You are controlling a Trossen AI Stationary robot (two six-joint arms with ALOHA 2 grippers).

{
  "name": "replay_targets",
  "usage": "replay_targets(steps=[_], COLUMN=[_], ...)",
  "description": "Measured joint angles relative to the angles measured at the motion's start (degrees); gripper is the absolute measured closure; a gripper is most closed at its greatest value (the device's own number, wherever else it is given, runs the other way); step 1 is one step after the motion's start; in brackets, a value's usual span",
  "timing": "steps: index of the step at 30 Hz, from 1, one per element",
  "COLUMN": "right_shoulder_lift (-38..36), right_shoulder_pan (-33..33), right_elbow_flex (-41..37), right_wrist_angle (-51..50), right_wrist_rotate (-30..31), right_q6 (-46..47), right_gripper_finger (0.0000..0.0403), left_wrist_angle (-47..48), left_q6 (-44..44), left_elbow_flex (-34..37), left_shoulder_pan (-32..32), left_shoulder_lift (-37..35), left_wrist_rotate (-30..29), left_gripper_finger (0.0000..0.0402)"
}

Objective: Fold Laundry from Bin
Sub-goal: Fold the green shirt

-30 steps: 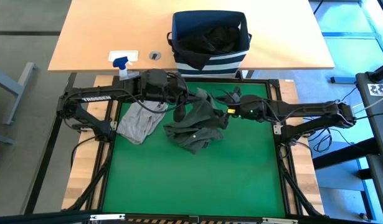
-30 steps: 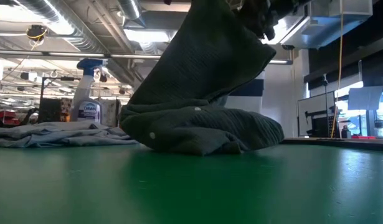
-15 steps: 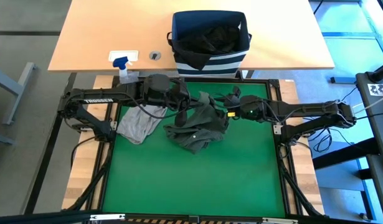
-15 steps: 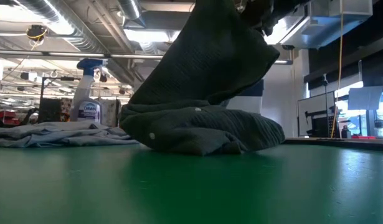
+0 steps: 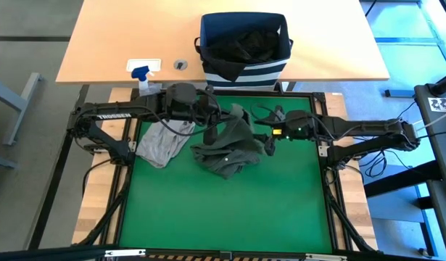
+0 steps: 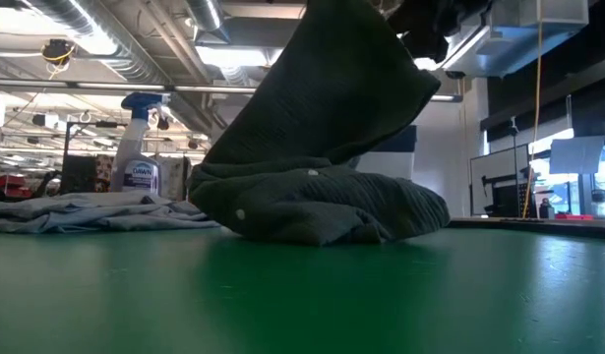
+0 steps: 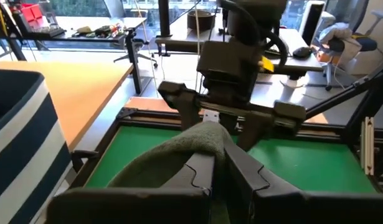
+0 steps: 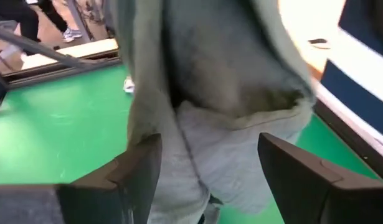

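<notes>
Garments: 3, olive (image 5: 228, 148), grey (image 5: 162, 143), black in 1 bin (image 5: 244, 45) | left gripper (image 5: 220, 122) jaws clamp olive | right gripper (image 5: 260, 119) jaws apart | green tabletop (image 5: 230, 210), workshop behind

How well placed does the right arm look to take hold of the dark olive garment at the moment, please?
Probably well placed. The right end effector is open and right beside the dark olive garment, whose cloth hangs just ahead of its fingers, with nothing between. The left end effector, shut on a fold, holds it up.
</notes>
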State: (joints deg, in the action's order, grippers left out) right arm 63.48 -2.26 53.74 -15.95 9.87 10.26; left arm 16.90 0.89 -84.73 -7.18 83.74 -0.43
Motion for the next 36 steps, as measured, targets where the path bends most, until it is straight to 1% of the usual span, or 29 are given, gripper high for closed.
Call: replay_targets(steps=[3, 5, 7, 9, 11, 16, 18, 21, 22, 24, 27, 29, 30, 32, 33, 36], right_shoulder_lift=[0.18, -0.37, -1.88, -3.11, -3.78, -1.04, 1.0, 3.25, 3.82, 4.32, 4.14, 3.3, 2.88, 2.25, 2.21, 2.25], right_shoulder_pan=[0.04, -0.02, -0.04, 0.03, 0.04, -0.02, -0.02, 0.01, 0.04, 0.07, 0.0, -0.02, -0.02, -0.02, -0.02, 0.03], right_elbow_flex=[0.0, 0.0, 0.57, 2.2, 2.54, 2.54, 2.54, 2.51, 2.51, 2.51, 2.58, 3.77, 4.95, 7.93, 10.01, 16.38], right_wrist_angle=[-0.44, -0.95, -5.57, -8.89, -9.33, -2.26, -0.95, 0.63, 1.29, 1.43, 2.86, 1.83, 1.64, -0.68, -3.07, -13.5], right_wrist_rotate=[-0.76, -4.33, -8.22, -9.17, -8.17, 0.5, 0.83, -2.77, -2.92, -2.98, -1.93, -1.95, -1.92, -3.09, -5.02, -14.76], right_q6=[-0.01, 0.04, 1.72, 4.35, 5.85, 5.93, 5.82, 5.95, 5.98, 5.99, 5.99, 5.53, 4.95, 5.45, 6.28, 10.84], right_gripper_finger=[0.0133, 0.0137, 0.0143, 0.0151, 0.0157, 0.0166, 0.0166, 0.0175, 0.0185, 0.0223, 0.0315, 0.0375, 0.0387, 0.0383, 0.0381, 0.0393], left_wrist_angle=[0.04, 0.14, 0.11, 0.13, 0.12, 0.0, -0.06, -0.22, -0.38, -0.5, -1.31, -1.97, -2.32, -3.51, -4.04, -4.03], left_q6=[-0.78, -2.6, -2.99, -3.05, -3.07, -3.14, -3.44, -4.09, -4.11, -4.13, -4.17, -4.37, -4.62, -5.13, -5.31, -5.64], left_elbow_flex=[0.0, 0.0, 0.0, 0.0, 0.0, 0.0, 0.0, 0.0, 0.0, 0.0, 0.0, 0.0, 0.0, 0.0, 0.0, 0.0], left_shoulder_pan=[-0.04, -0.04, -0.04, -0.04, -0.04, -0.04, -0.04, -0.04, -0.04, -0.04, -0.04, -0.04, -0.04, -0.04, -0.04, -0.04], left_shoulder_lift=[0.0, 0.0, 0.0, 0.0, 0.0, 0.0, 0.0, 0.02, 0.02, 0.02, 0.04, 0.04, 0.04, 0.04, 0.04, 0.04], left_wrist_rotate=[-0.05, -0.19, -0.31, -0.31, 0.01, 1.05, 1.07, 1.09, 1.1, 1.14, 1.16, 1.15, 1.14, 1.14, 1.14, 0.18], left_gripper_finger=[0.0386, 0.0386, 0.0386, 0.0386, 0.0386, 0.0386, 0.0386, 0.0386, 0.0386, 0.0386, 0.0386, 0.0386, 0.0386, 0.038, 0.0375, 0.0347])
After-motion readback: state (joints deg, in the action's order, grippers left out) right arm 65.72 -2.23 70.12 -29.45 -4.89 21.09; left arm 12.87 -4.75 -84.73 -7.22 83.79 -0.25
